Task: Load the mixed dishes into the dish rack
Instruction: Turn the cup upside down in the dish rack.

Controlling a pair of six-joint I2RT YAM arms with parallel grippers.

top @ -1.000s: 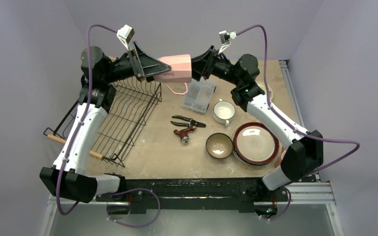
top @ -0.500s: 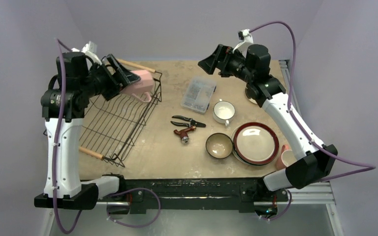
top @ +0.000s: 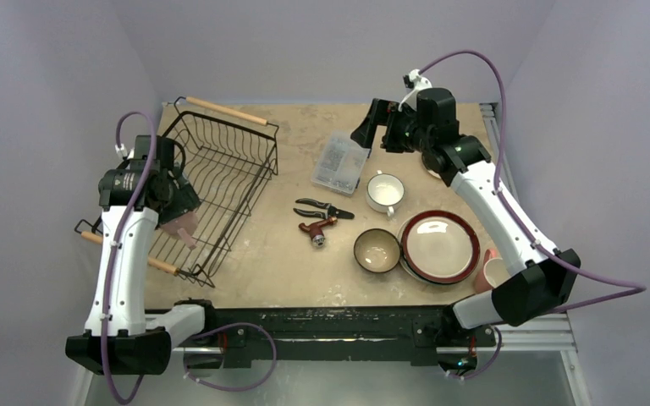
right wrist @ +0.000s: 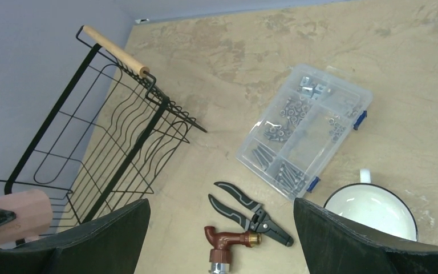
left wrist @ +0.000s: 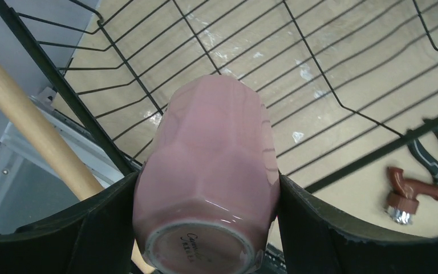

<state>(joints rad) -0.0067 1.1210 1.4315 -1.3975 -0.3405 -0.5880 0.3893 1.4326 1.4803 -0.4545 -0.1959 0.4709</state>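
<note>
From above, the left gripper (top: 181,222) clamps a pink mug (top: 185,228) over the near end of the dish rack (top: 220,178), which fills the left side of the table (top: 262,271). The right gripper (top: 371,127) hangs spread wide and empty above the far edge, beside the clear compartment box (top: 341,163). Toward the near right corner wait a white cup (top: 385,191), a brown-rimmed bowl (top: 377,250), a red-rimmed plate (top: 438,246) and a second pink mug (top: 491,272) half hidden by the right arm. The left wrist camera shows the held mug mouth-down, stamped base up, pinched by its faceted sides between both fingers (left wrist: 100,228). It hangs over the rack's wire floor just inside the near wooden handle (left wrist: 28,131); whether its rim has met the wires cannot be told from this angle. The right wrist view looks down past open fingers on the box, the pliers (right wrist: 251,212), a red tool (right wrist: 226,242) and the cup, with the rack and the held mug at far left. The placing is best done by lowering the mug straight until its rim sits flat across the wires, clear of the handle and the rack's wall. Only then should the fingers part, since a tilted release could tip it onto its side.
</note>
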